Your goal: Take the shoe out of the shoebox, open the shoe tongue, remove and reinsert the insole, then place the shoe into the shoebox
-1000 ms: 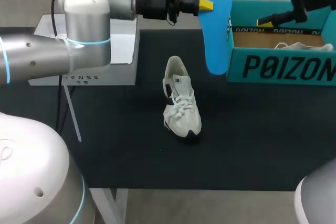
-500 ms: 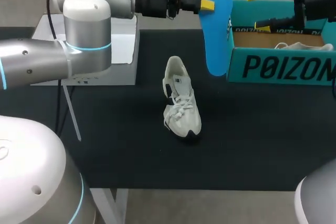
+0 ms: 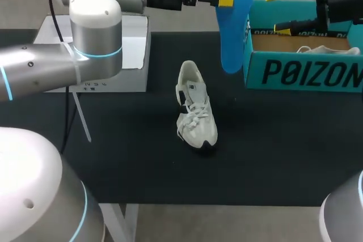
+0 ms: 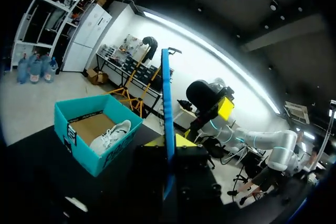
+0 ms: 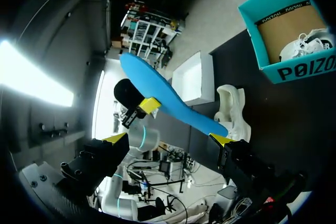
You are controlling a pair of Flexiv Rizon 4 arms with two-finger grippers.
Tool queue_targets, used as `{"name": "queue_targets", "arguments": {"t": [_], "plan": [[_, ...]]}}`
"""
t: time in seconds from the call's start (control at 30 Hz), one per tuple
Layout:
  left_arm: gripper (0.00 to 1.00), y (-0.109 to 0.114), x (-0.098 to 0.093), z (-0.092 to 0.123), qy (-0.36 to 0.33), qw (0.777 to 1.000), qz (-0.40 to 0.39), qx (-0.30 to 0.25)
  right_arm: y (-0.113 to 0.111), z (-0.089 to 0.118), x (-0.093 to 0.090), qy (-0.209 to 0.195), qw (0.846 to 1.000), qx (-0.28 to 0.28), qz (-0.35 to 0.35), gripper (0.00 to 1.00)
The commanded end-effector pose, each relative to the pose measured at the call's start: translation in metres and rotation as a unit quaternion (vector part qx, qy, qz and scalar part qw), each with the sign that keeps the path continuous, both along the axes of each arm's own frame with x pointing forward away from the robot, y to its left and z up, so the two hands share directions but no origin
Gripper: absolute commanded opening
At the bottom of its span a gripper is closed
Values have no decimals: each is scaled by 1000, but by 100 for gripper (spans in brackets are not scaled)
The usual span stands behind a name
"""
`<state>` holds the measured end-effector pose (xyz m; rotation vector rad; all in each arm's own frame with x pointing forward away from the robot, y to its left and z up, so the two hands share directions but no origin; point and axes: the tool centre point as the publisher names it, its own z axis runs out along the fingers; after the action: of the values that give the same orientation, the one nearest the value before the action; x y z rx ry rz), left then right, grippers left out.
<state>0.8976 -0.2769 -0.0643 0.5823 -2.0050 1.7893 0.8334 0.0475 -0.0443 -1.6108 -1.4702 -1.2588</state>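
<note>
- The left gripper [image 3: 226,0] is clamped on the insole [image 3: 231,32] near its upper end, its fingers pinching the flat faces; the blue insole hangs straight down, clear of the table [image 3: 283,157], just beside the box's near corner.
- Gripping it near one end leaves the long lower part free; I judge that suits feeding it down into the shoe's mouth.
- The right gripper [image 3: 282,8] sits over the box [image 3: 303,73] with its fingers spread wide and nothing between them (in its own wrist view the insole's lower end looks close to one tip, but the head view shows them apart).
- The shoe [image 3: 194,109] stands upright on the table, below and nearer the robot than the insole; its heel points to the far side and its toe to the robot; its opening faces up, ready to take the insole.
- A second shoe [image 3: 329,50] lies inside the box; a white open box sits at the table's far left.
- Judged step: the insole is out and reinsertion comes next; nothing holds the shoe, so it may tip or slide when pushed; the open right gripper looks free to steady it.
</note>
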Motion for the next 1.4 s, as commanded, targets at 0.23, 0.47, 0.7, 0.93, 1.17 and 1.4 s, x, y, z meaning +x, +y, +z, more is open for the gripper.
{"name": "queue_targets", "arguments": {"t": [0.23, 0.47, 0.7, 0.93, 1.17, 1.4], "plan": [[0, -1, -2, 8, -136, 990, -22, -18, -1, -3, 0, 5, 1000, -1, -3, 100], [0, 3, -6, 15, -216, 973, -24, -72, -3, -5, 1, 8, 1000, 0, -7, 100], [0, 3, -6, 15, -216, 973, -24, -72, -4, -5, 1, 10, 1000, 1, -8, 100], [0, 3, -4, 13, -255, 965, -26, -53, 0, -7, 3, 13, 1000, 1, -6, 100], [0, 3, -2, 6, -463, 884, 1, -67, -1, -7, 4, 13, 1000, 1, -7, 100], [0, 3, -2, 6, -463, 884, 1, -67, -4, -8, 2, 15, 1000, 0, -12, 100]]}}
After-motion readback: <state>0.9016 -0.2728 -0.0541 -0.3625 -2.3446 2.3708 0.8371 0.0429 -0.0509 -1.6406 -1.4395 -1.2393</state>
